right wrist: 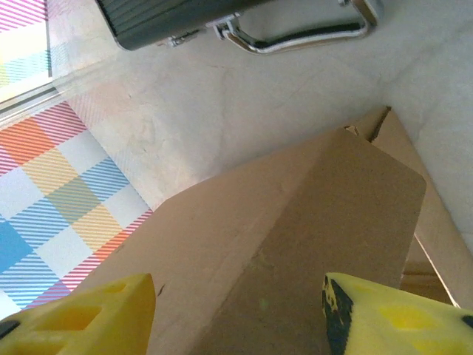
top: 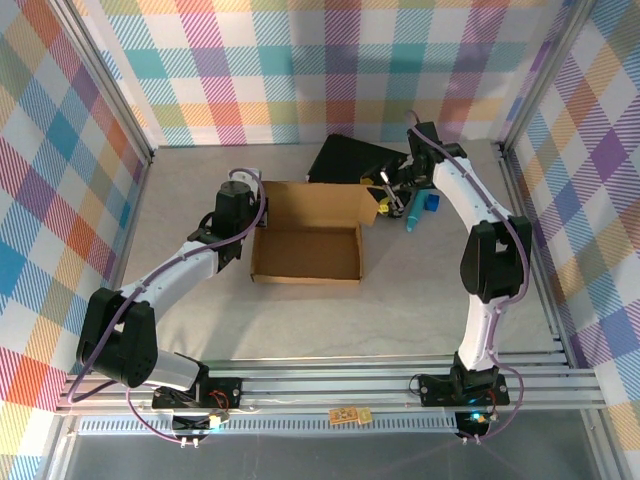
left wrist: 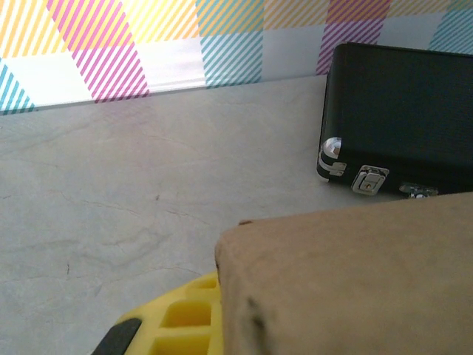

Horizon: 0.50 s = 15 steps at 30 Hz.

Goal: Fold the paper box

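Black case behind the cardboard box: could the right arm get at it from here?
Probably yes. Its open fingers sit at the paper box's back right flap, and the black case lies just beyond, with bare table between.

Black hard case (top: 345,158), with metal latch (left wrist: 371,180) and chrome handle (right wrist: 310,33), at rear of grey worktop (top: 300,320). Blue item (top: 432,204) and teal item (top: 412,222) lie to its right. Checked backdrop (top: 300,60) behind.

Walls: back wall (top: 330,70), left wall (top: 50,200) and right wall (top: 600,200), all in pastel plaid print.
Frame: silver aluminium posts (top: 115,90) at the back corners; parallel rails (top: 340,385) along the near edge.
Tabletop (top: 300,320): pale grey, faintly marbled, matte.
Light: even, soft shadows.
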Available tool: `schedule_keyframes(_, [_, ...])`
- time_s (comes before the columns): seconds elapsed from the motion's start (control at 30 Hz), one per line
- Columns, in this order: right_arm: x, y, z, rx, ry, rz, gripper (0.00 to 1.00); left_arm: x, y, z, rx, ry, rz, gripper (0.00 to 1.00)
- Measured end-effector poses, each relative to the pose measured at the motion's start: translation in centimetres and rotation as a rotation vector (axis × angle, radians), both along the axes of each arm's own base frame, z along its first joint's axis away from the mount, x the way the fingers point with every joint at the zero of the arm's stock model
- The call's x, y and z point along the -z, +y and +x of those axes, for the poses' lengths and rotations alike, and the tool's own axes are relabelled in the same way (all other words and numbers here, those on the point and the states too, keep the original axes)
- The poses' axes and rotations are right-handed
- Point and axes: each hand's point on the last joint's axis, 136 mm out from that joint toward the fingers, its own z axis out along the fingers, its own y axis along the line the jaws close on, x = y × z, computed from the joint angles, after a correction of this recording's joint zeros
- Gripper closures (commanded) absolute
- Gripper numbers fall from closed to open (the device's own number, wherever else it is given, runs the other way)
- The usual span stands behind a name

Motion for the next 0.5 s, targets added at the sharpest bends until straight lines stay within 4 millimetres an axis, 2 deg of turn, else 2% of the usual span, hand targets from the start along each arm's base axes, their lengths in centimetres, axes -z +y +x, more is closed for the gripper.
schedule_keyframes(0.17, [-0.1, 0.7, -1.2, 0.036, 0.043, 0.045, 0.38, 0.0, 0.0, 0.0, -0.023, 0.003, -0.037, 1.0])
schedule_keyframes(0.5, [-0.1, 3.0, -1.5, 0.075, 0.103, 0.126, 0.4, 0.5, 0.4, 0.0, -0.07, 0.009, -0.084, 1.0])
